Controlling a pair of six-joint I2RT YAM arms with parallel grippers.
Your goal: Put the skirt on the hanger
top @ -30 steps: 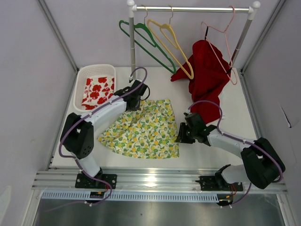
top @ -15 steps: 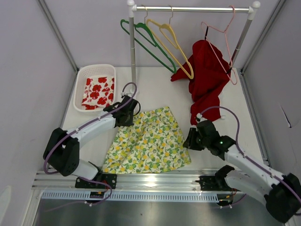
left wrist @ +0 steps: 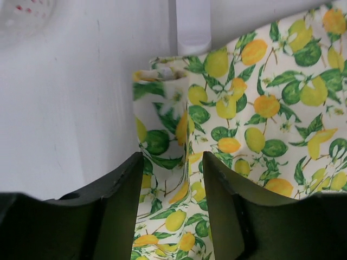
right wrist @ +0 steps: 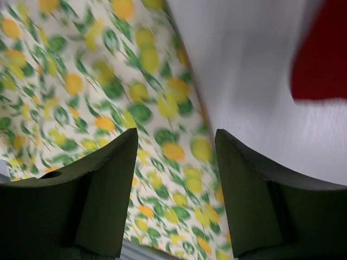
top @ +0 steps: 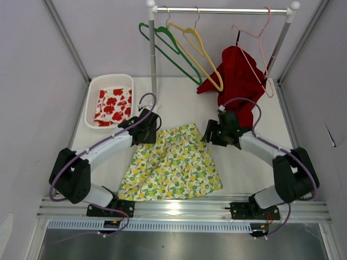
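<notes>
One table (top: 179, 100): white; you see the skirt lying flat on it toward the front, between your two arms.
Rail (top: 222, 10): at the back, carrying a green hanger (top: 173, 51), a yellow hanger (top: 205, 57) and a pink hanger (top: 261, 51), with a red garment (top: 238, 81) hanging at the pink one.
Skirt (top: 173, 162): white cloth printed with yellow lemons and green leaves, fanning wider toward the arm bases, its top-left corner folded over near the post (top: 153, 65).
Left gripper (left wrist: 171, 157): your jaws stand apart on either side of that folded corner, not closed on it.
Right gripper (right wrist: 176, 138): jaws apart over the skirt's right edge, holding nothing.
</notes>
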